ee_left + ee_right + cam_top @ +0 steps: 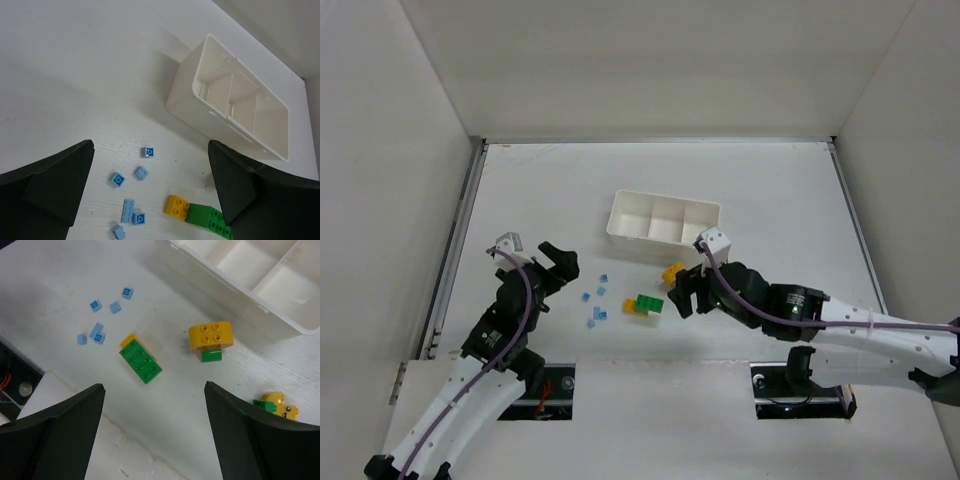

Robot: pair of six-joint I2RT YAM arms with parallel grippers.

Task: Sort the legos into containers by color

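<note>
The white table [770, 180] carries every item. Locate the white tray [650, 238] at the far middle. It stands upright and is divided into three square compartments in a row.

Check the left gripper [563, 270]. Its jaws are spread wide with nothing between them, and it is positioned to the left of the loose bricks. Check the right gripper [678, 292]. Its jaws are likewise spread and hold nothing. It is positioned just right of the bricks, near the tray's front wall.

All bricks lie on the table, outside the tray and between the two grippers. The large green brick [140, 361] lies flat, studs up, resting on top of a yellow brick [129, 339]. A round yellow piece [210, 334] lies nearer the tray, with a small green piece [210, 356] touching it. Another yellow piece [280, 407] shows at the edge of the right wrist view.

Six small blue bricks [99, 335] are scattered to the left of the green brick. Two of them touch each other.
</note>
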